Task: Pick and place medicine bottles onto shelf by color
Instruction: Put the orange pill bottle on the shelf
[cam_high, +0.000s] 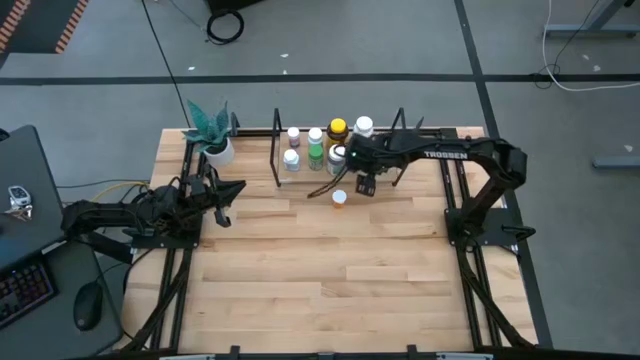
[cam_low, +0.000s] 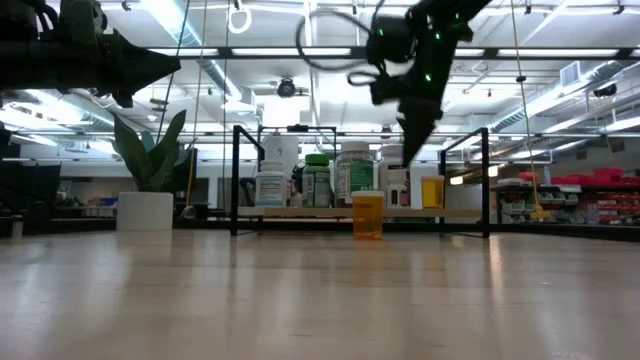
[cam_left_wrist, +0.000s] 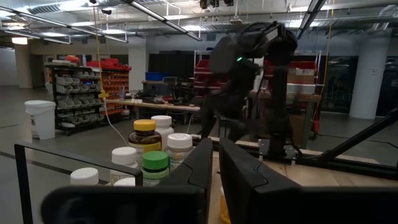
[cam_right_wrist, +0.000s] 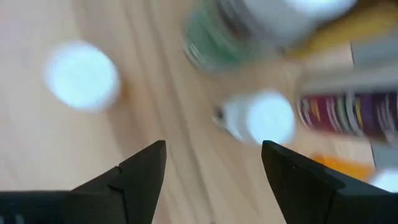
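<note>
Right tool (cam_high: 362, 186) is seen hanging above the surface (cam_high: 330, 270) with its fingers spread and nothing between them — it sits just at the shelf's front edge, toward one o'clock from the surface's middle. At twelve o'clock of the surface the shelf (cam_high: 285, 182) is found, already carrying most of the medicine bottles (cam_high: 316, 146): white-capped ones, a green one and a yellow-capped one are grouped on its board. One orange bottle (cam_high: 339, 197) with a white cap is left standing upright on the surface, just in front of the shelf and just beside the right tool, at about seven o'clock from it.

Left tool (cam_high: 222, 200) is held pressed together and empty at nine o'clock, near the potted plant (cam_high: 212, 135).

The orange bottle is judged to be light, stiff plastic with a smooth, somewhat slippery wall; it could be tipped by a glancing touch. A hold is best taken across the round body just under the cap, squarely — so the bottle is not squeezed out sideways.
</note>
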